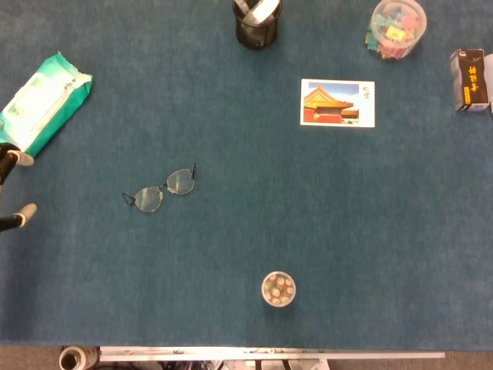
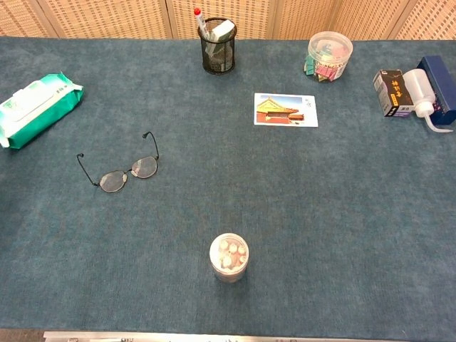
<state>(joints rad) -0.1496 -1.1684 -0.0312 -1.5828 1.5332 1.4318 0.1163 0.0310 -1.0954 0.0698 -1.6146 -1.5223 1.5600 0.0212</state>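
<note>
At the left edge of the head view we see only two fingertips point(image 1: 27, 212) of our left hand point(image 1: 9, 189), spread apart and holding nothing, just beside the pack of wipes point(image 1: 42, 104). Our right hand is out of sight. A mesh cup point(image 2: 217, 48) holds a marker; a clear tub point(image 2: 329, 53) holds coloured clips; a small jar point(image 2: 229, 257) holds round pieces.

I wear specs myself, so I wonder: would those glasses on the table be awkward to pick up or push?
Probably. The glasses have thin wire rims and look light, so a push would likely slide them across the cloth. Their arms are unfolded and stick up, leaving something thin to grasp. The lenses and frame look fragile, so squeezing could bend them.
</note>
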